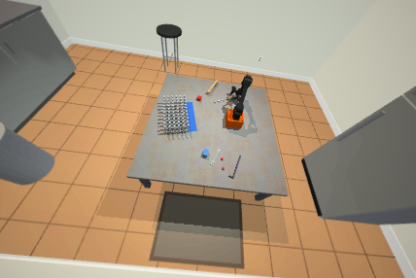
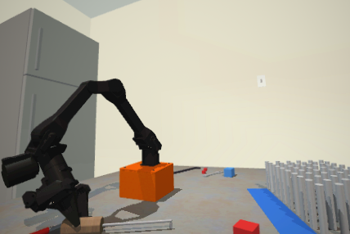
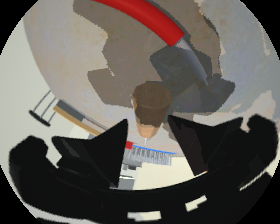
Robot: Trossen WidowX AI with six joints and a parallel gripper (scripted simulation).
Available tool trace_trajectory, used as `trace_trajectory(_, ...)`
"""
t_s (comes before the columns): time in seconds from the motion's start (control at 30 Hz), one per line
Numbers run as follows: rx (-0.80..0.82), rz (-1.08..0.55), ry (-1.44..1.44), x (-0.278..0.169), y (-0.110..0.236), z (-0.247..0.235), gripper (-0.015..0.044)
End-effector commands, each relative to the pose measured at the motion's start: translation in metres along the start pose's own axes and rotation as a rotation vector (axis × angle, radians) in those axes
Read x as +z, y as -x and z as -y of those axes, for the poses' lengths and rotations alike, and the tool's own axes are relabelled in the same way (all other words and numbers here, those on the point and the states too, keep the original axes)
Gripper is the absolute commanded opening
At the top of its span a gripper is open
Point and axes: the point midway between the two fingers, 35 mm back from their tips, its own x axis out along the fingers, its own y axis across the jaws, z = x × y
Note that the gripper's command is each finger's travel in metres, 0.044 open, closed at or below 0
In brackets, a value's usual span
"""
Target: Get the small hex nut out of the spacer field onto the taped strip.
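Note:
My gripper (image 2: 78, 215) (image 3: 148, 120) (image 1: 231, 94) is open, low over the table near the back edge, with its fingers on either side of the brown wooden handle (image 2: 83, 225) (image 3: 152, 104) of a tool. The tool's grey metal rod (image 2: 136, 225) lies flat and points toward the spacers. I cannot tell whether the fingers touch the handle. The standing grey spacers (image 1: 174, 115) (image 2: 311, 187) fill a block on the left of the table, with the blue taped strip (image 1: 191, 117) (image 2: 278, 205) along their right side. The nut is hidden among them.
A red-handled tool (image 3: 124, 2) lies just beyond the gripper. A red cube (image 1: 199, 97) (image 2: 245, 227) sits near the strip, and a tan stick (image 1: 212, 86) lies at the back. A blue cube (image 1: 205, 153) (image 2: 229, 172), small red bits and a dark bar (image 1: 235, 165) lie at the front. The arm stands on an orange base (image 1: 234, 121) (image 2: 146, 181).

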Motion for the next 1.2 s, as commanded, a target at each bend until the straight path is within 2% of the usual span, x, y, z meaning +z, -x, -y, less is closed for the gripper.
trace_trajectory(0.0, 0.002, -0.006, -0.005, 0.002, -0.006, 0.002, 0.0280)
trace_trajectory(0.13, 0.002, -0.006, -0.005, 0.002, -0.006, 0.002, 0.0175)
trace_trajectory(0.37, 0.002, -0.006, -0.005, 0.002, -0.006, 0.002, 0.0128)
trace_trajectory(0.53, 0.002, -0.005, -0.004, -0.011, 0.022, -0.012, 0.0000)
trace_trajectory(0.97, 0.001, -0.004, -0.002, -0.083, 0.126, -0.045, 0.0000)
trace_trajectory(1.17, 0.001, -0.004, -0.002, -0.088, 0.131, -0.046, 0.0000)
